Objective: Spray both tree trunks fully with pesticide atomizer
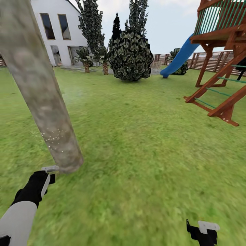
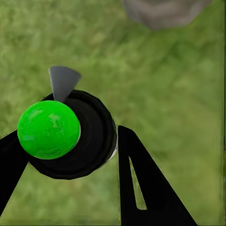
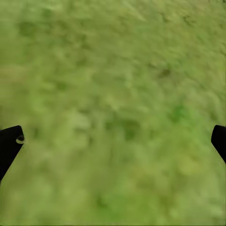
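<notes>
The pesticide atomizer point(image 2: 92, 141) shows from above in the left wrist view: a round dark bottle with a bright green ball on top and a thin grey spray head point(image 2: 62, 82). My left gripper point(image 2: 66, 136) is shut on it, one black finger on each side. In the head view my left gripper point(image 1: 46, 179) hangs low over the grass floor point(image 1: 143, 153), just short of the foot of a thick mottled grey-beige tree trunk point(image 1: 37, 85). White specks point(image 1: 54, 136) dot the trunk's lower part. My right gripper point(image 1: 203, 232) is open over bare grass point(image 3: 113, 94), its fingers wide apart.
A wooden play frame point(image 1: 222, 68) with a blue slide point(image 1: 179, 56) stands at the right. A dark leafy bush point(image 1: 131, 56), short palms point(image 1: 85, 58) and a white house point(image 1: 58, 30) lie far ahead. A slatted fence point(image 1: 212, 61) runs behind. Open lawn stretches between.
</notes>
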You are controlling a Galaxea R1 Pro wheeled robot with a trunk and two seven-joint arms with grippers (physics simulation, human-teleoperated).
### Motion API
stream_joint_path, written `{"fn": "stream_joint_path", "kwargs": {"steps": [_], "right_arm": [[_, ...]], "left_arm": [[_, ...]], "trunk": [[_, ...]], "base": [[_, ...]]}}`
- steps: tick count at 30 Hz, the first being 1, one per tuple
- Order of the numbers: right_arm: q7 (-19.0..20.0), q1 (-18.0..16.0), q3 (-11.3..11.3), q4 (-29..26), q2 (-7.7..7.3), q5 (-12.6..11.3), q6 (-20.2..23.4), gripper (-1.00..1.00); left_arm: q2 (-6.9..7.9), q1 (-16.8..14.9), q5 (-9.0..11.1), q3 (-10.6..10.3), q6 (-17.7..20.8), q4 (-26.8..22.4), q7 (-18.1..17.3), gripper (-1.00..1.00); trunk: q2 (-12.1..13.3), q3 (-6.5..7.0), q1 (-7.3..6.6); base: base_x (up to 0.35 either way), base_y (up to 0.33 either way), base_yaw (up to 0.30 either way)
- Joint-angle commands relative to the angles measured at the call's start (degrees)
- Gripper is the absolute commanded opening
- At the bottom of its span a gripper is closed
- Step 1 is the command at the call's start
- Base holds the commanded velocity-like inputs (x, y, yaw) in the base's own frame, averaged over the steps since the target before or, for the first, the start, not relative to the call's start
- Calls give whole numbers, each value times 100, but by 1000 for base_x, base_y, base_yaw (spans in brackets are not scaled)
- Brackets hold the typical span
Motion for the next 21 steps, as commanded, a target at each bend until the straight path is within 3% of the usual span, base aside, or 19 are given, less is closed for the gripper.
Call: {"fn": "stream_joint_path", "kwargs": {"steps": [1,10,15,21], "right_arm": [[-27,-5,-34,10,-1,64,-23,100],[-27,-5,-34,10,0,69,-29,100],[-27,-5,-34,10,8,68,-28,100],[-27,-5,-34,10,9,74,-26,100]], "left_arm": [[-19,-5,-63,8,31,-7,-17,-100],[-39,-2,-63,8,31,-7,-17,-100],[-39,-5,-68,13,-226,-7,-10,-100],[-86,0,-71,6,-267,-7,-8,-100]], "trunk": [[-2,-5,1],[-2,-5,1],[-2,-5,1],[-2,-5,1]], "base": [[184,-225,86],[192,-227,21],[197,-227,243],[181,-229,275]]}}
